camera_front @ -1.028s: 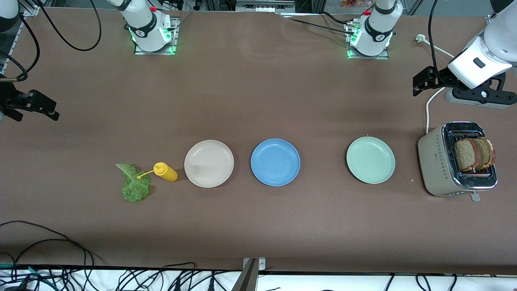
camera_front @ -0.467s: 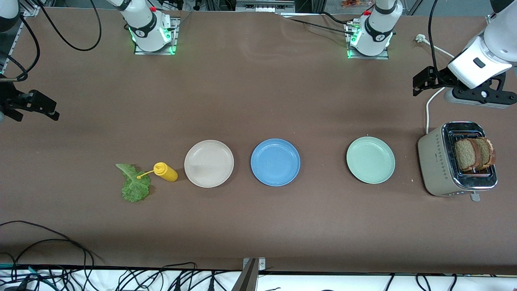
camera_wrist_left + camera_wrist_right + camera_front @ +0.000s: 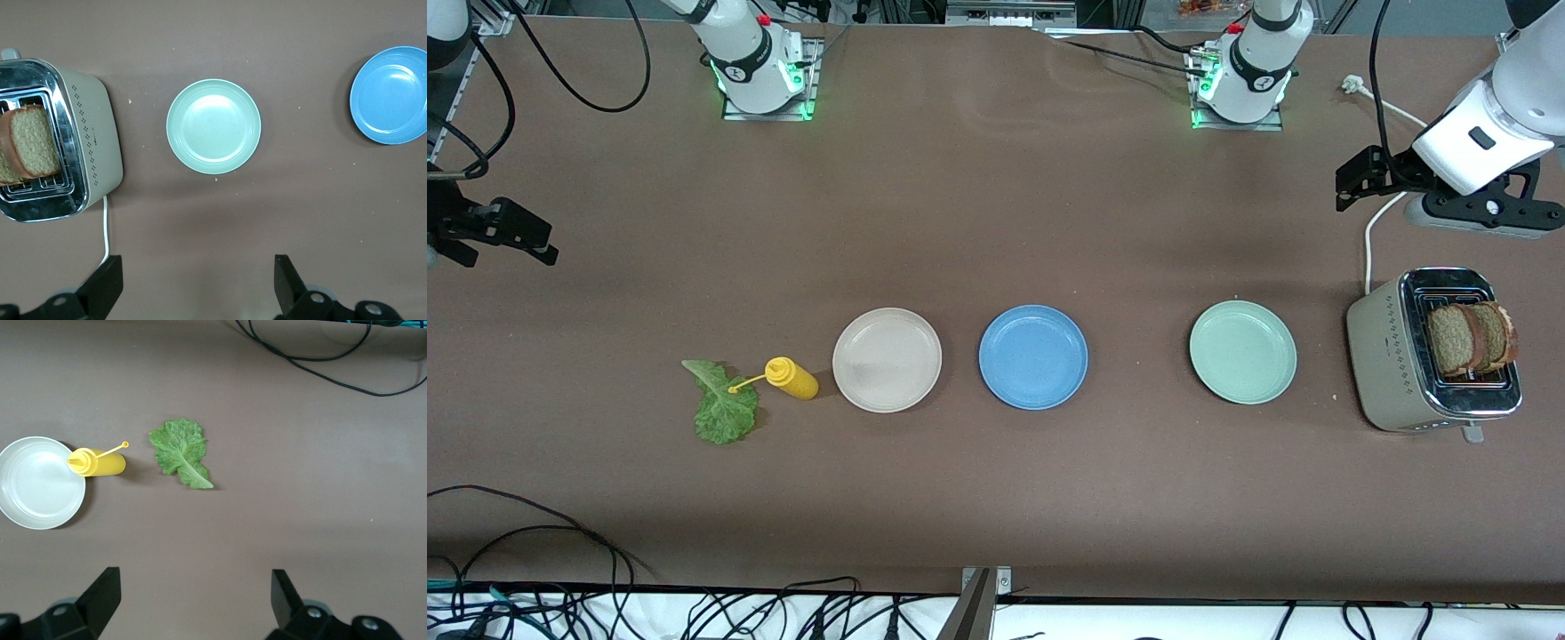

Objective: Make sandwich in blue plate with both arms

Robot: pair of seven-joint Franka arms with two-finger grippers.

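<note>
A: Sandwich parts are not together. Two slices of brown wholegrain bread [image 3: 1472,340] stand upright in the slots of the beige and chrome toaster [image 3: 1392,364] at the left arm's end of the table, and the ruffled green lettuce leaf [image 3: 722,403] lies flat at the right arm's end.

B: And the round mid-blue plate [image 3: 1033,356]?

A: It sits bare in the middle of the row, between the round beige plate [image 3: 887,359] and the round pale green plate [image 3: 1242,351]. The pale green one is well apart from it, the beige one is closer.

B: What lies beside the lettuce?

A: A yellow squeeze bottle [image 3: 791,377] on its side, between the leaf and the beige plate; its thin cap strap reaches to the leaf.

B: Where are the claws?

A: The left gripper [image 3: 197,288] hangs over the bare table near the toaster, jaws spread wide, nothing between them. The right gripper [image 3: 193,605] hangs over the table at the right arm's end, also spread wide and holding nothing. Both arms wait.
</note>
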